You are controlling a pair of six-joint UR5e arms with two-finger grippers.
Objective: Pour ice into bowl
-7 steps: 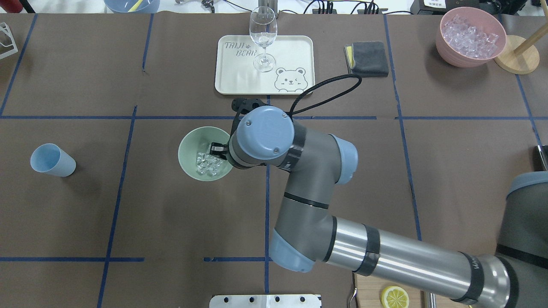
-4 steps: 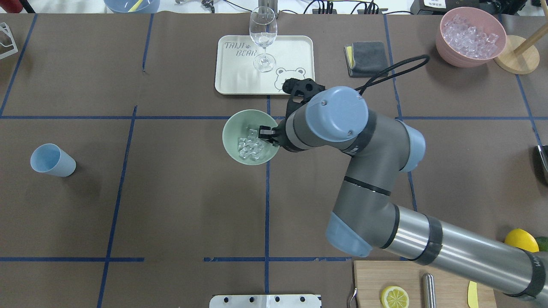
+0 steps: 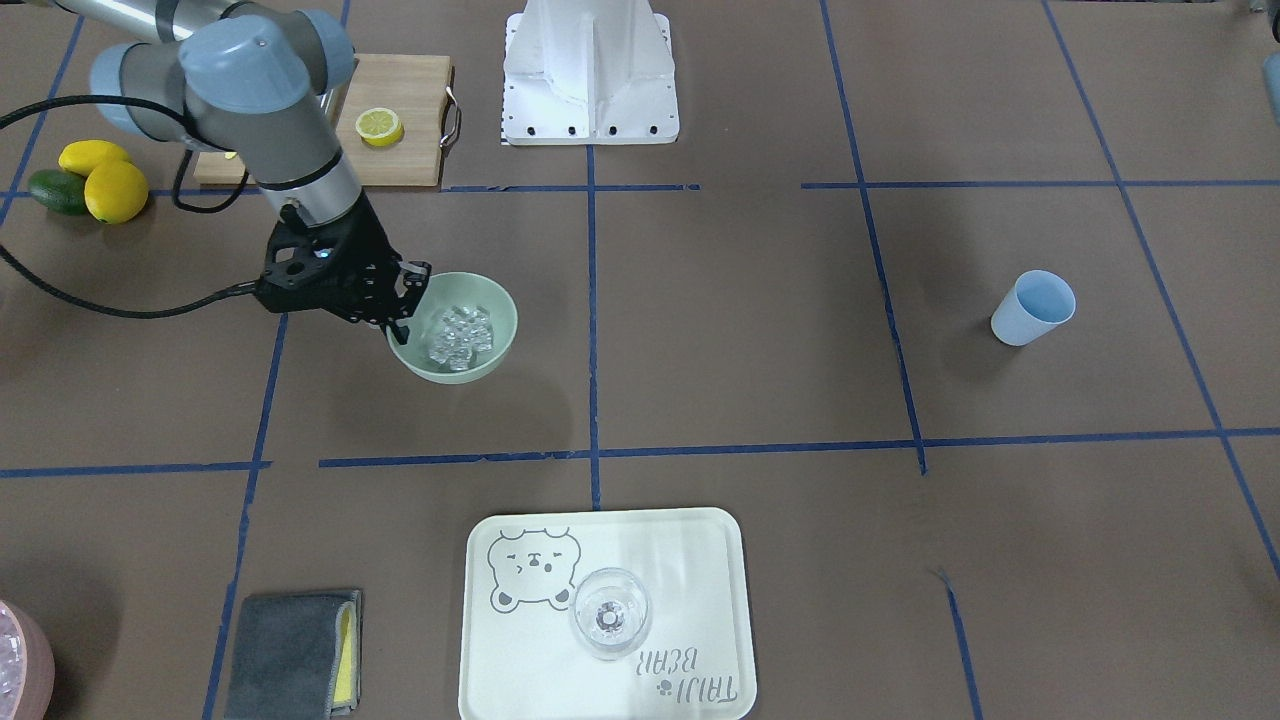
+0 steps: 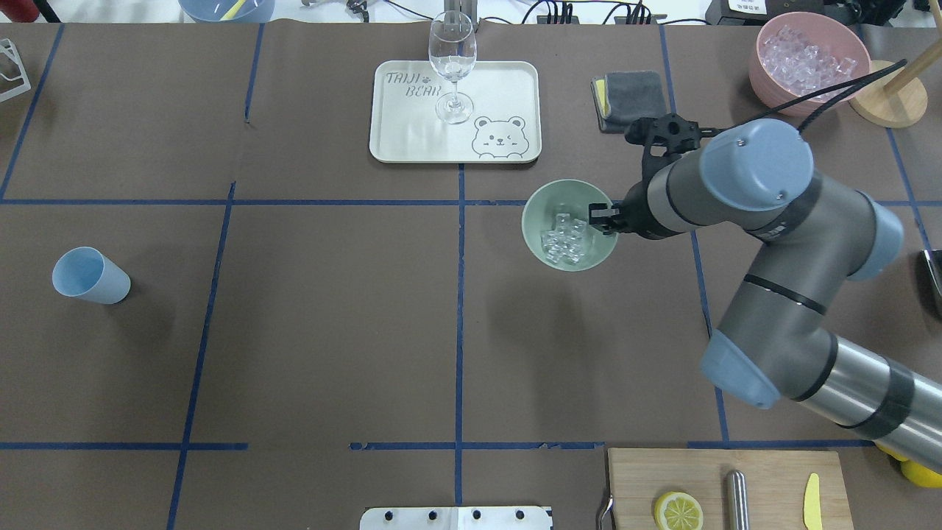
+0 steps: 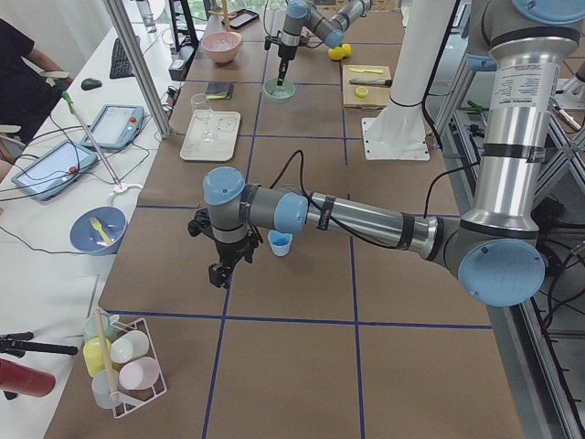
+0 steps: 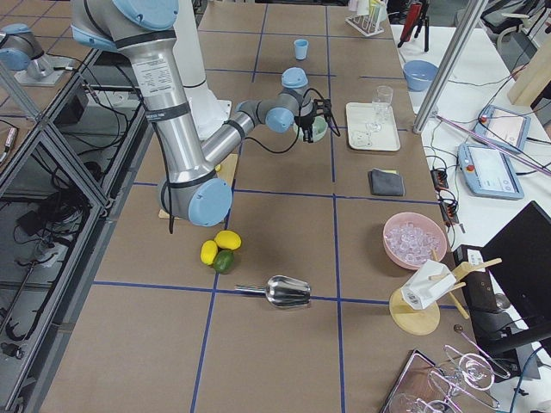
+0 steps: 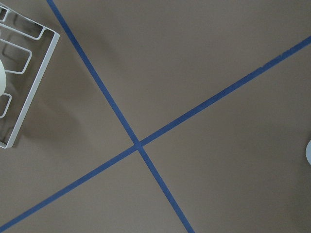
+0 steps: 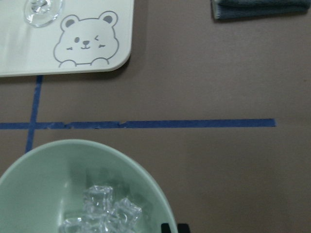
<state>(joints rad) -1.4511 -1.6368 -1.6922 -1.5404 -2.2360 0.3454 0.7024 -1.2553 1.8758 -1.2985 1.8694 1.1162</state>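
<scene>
Carried toward the robot's right, the bowl point(image 4: 533, 215) is now past the centre tape line, near the tray's point(image 4: 401, 136) bear corner.
The right claw point(image 4: 605, 218) pinches the bowl's rim on the arm's side, and the ice point(image 4: 564, 238) lies heaped in the bowl's bottom. The left claw point(image 5: 220, 272) hangs above the counter point(image 4: 331, 331) beside the light blue cup point(image 5: 280, 242); it is spread wide open.

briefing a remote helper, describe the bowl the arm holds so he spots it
Start at the white bear tray in the overhead view. Just right of its near corner is the bowl, its rim pinched by the right gripper. It is sage green with little ice; the pink bowl is heaped.
</scene>
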